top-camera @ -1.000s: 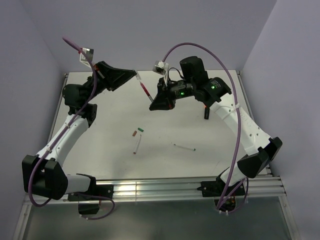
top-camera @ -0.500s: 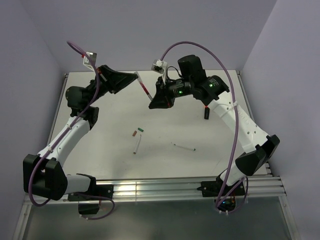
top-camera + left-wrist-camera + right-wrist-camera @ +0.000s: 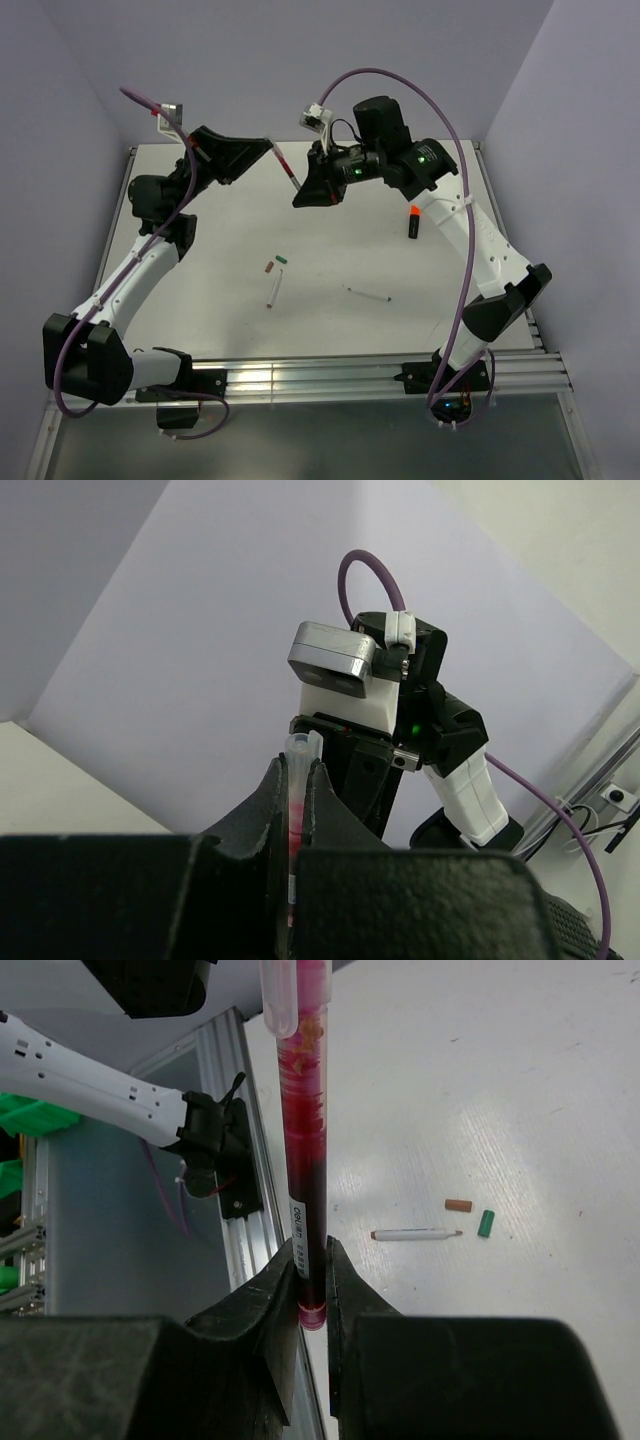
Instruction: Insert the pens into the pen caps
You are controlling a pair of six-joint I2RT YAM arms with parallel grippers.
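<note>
left end effector [image 3: 297, 785]: closed tight on the dark red pen [image 3: 287, 172], fingers [image 3: 325, 810] pinching the barrel from both sides, pale end of the pen poking out past the tips.
right end effector [image 3: 311, 1275]: clamped on that very same pen, gripping its other end, red barrel running straight out from between the pads.
dark red pen: up in the air, spanning the gap between the two end effectors, clear of the surface [image 3: 220, 300].
white pen [image 3: 274, 288]: flat on the surface, nearer the bases than either end effector, well apart from both.
brownish-red cap [image 3: 268, 267]: loose on the surface, just beside that white pen's far end.
green cap [image 3: 282, 259]: just beside the brownish-red cap, on the side toward the right end effector.
second white pen [image 3: 367, 295]: lying loose, base-side of the right end effector, well apart from it.
black marker [image 3: 412, 226]: on the surface beside the right arm, behind the right end effector, orange at its far end; capped or bare tip, cannot tell.
</note>
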